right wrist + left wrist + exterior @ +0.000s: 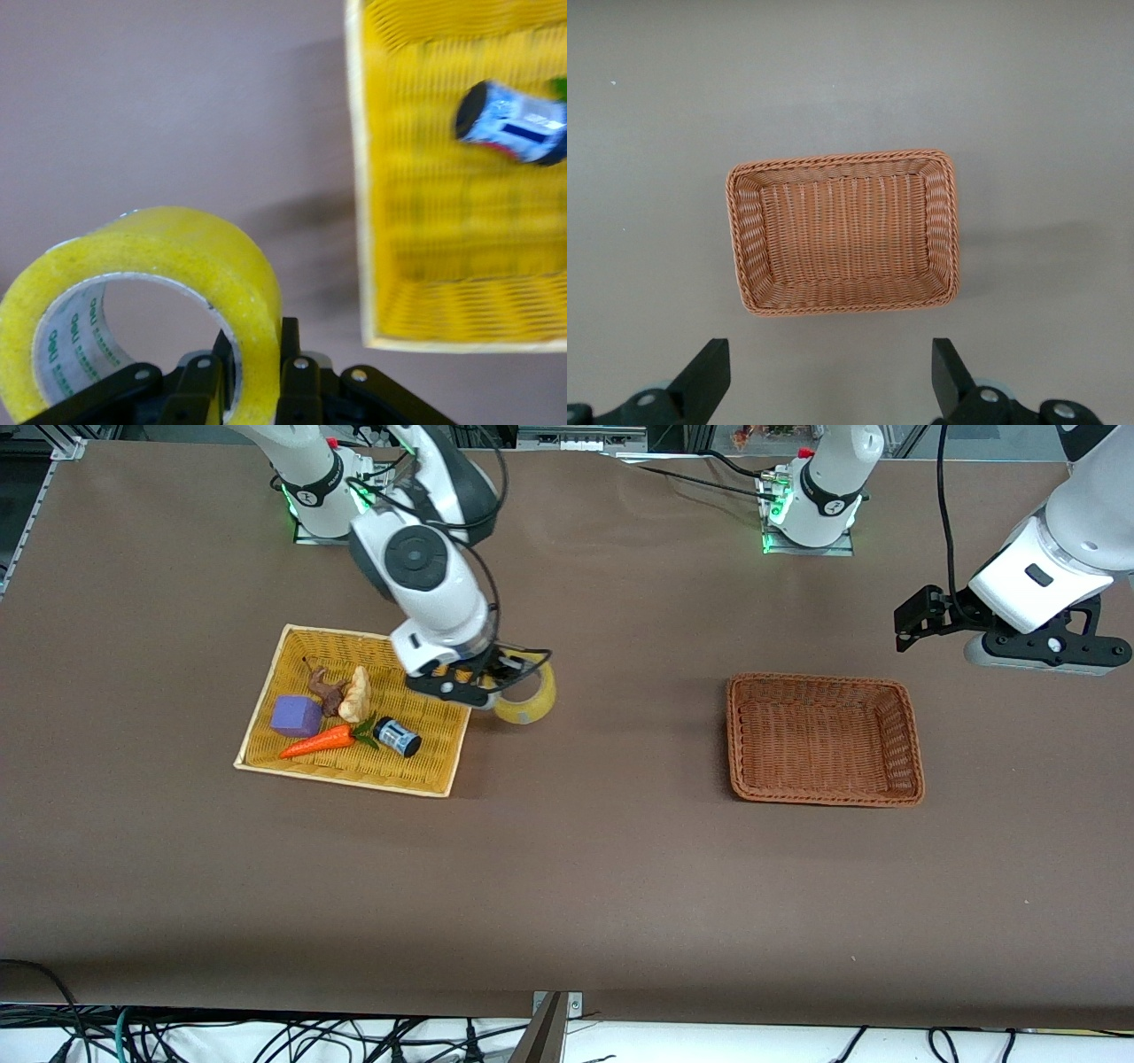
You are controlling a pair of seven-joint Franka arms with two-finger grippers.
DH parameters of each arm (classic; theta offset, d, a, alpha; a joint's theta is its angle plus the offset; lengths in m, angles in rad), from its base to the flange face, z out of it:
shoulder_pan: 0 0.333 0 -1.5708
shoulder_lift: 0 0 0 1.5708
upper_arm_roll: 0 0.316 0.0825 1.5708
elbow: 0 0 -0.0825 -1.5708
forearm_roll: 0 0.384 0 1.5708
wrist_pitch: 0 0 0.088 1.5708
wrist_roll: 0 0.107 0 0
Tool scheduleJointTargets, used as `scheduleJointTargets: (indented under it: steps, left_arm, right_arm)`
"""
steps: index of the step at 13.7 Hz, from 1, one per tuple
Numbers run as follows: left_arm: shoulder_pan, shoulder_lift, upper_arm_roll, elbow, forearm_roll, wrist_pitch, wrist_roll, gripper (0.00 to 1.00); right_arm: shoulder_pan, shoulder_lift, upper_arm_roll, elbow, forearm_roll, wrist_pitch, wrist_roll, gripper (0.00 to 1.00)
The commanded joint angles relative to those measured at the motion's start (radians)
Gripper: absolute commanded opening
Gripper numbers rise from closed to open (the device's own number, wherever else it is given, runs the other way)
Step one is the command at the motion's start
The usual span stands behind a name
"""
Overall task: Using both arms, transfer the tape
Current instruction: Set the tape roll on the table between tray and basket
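The tape, a yellowish ring with a grey core, hangs in my right gripper over the table beside the yellow tray's edge. In the right wrist view the tape has one finger inside the ring and one outside, pinching its wall at the gripper. My left gripper is open and empty, held in the air at the left arm's end of the table, beside the brown basket. In the left wrist view its fingertips stand wide apart above bare table, with the brown basket ahead.
The yellow wicker tray holds a purple cube, a carrot, a small black-capped bottle, a brown figure and a pale piece. The bottle also shows in the right wrist view.
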Motion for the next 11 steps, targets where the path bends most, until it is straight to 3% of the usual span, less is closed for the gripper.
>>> scheduleJointTargets:
  steps: [1,4,10,11]
  left_arm:
    - [0.003,0.016,0.000,0.029,-0.015,-0.010,0.001,1.00]
    - [0.003,0.014,0.000,0.029,-0.015,-0.010,-0.003,1.00]
    - [0.005,0.016,0.001,0.029,-0.015,-0.010,-0.001,1.00]
    - [0.005,0.016,0.001,0.029,-0.015,-0.010,0.001,1.00]
  right_arm:
    - [0.094,0.196,-0.008,0.204,-0.027,-0.011,0.124,0.00]
    - [0.143,0.319,-0.008,0.299,-0.073,0.013,0.174,0.00]
    - [0.147,0.413,-0.008,0.298,-0.130,0.051,0.171,0.00]
    - [0.145,0.416,-0.008,0.298,-0.130,0.061,0.171,0.08]
